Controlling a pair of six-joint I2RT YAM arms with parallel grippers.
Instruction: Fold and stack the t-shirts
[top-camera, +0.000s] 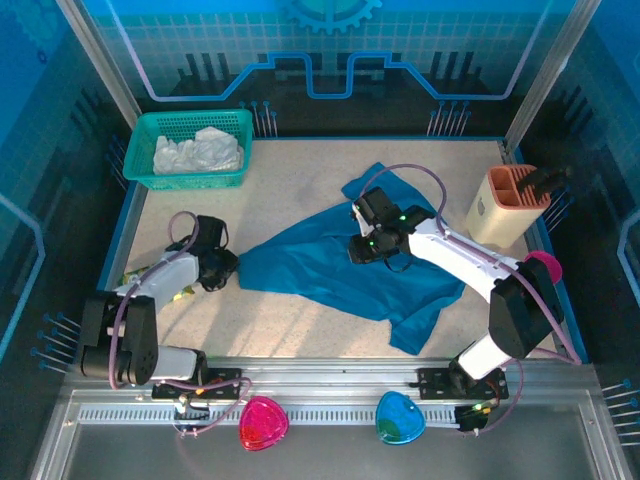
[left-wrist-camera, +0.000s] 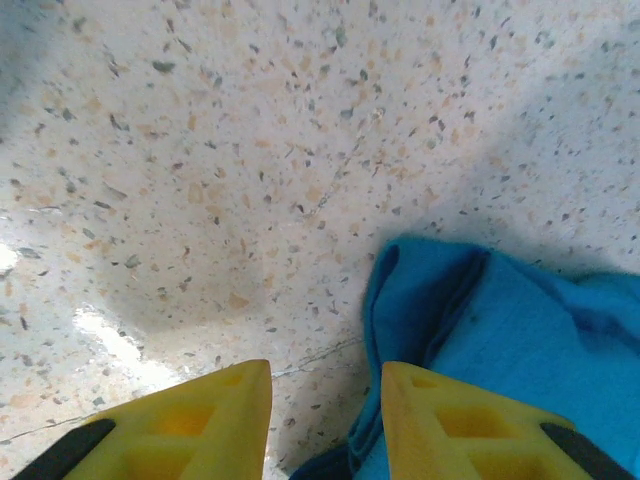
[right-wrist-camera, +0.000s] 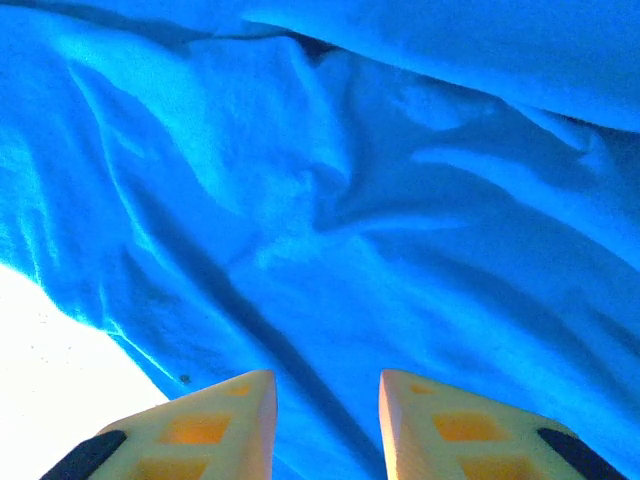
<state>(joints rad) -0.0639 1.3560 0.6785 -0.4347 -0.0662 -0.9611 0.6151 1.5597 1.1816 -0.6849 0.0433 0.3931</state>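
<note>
The speckled table (top-camera: 300, 170) takes up the middle of the top external view. The teal-blue t-shirt (top-camera: 330, 265) lies on it, unfolded and rumpled, spread from the centre toward the near right, with one part reaching up toward the far side. The green mesh basket (top-camera: 190, 182) stands at the far left corner, well apart from that shirt, and holds a crumpled white t-shirt (top-camera: 200, 152). A tan holder (top-camera: 505, 205) with dark handles in it stands upright at the far right edge. The right gripper (top-camera: 358, 250) is over the middle of the teal-blue t-shirt. The left gripper (top-camera: 228, 268) is low at the shirt's left tip. A yellow-green packet (top-camera: 183, 293) lies beside the left arm, partly hidden by it. A pink heart-shaped piece (top-camera: 263, 422) and a blue one (top-camera: 400, 417) sit on the near rail between the bases. In the left wrist view the left gripper (left-wrist-camera: 325, 400) has its yellow fingers (left-wrist-camera: 220, 410) apart, bare table (left-wrist-camera: 250, 150) shows between the tips, and the shirt's (left-wrist-camera: 520, 340) folded edge lies against the right-hand finger. In the right wrist view the right gripper (right-wrist-camera: 325, 400) has its fingers (right-wrist-camera: 430, 420) equally apart above wrinkled cloth (right-wrist-camera: 350, 200). Nothing is seen clamped there, and bare table (right-wrist-camera: 50, 340) shows at the lower left.
</note>
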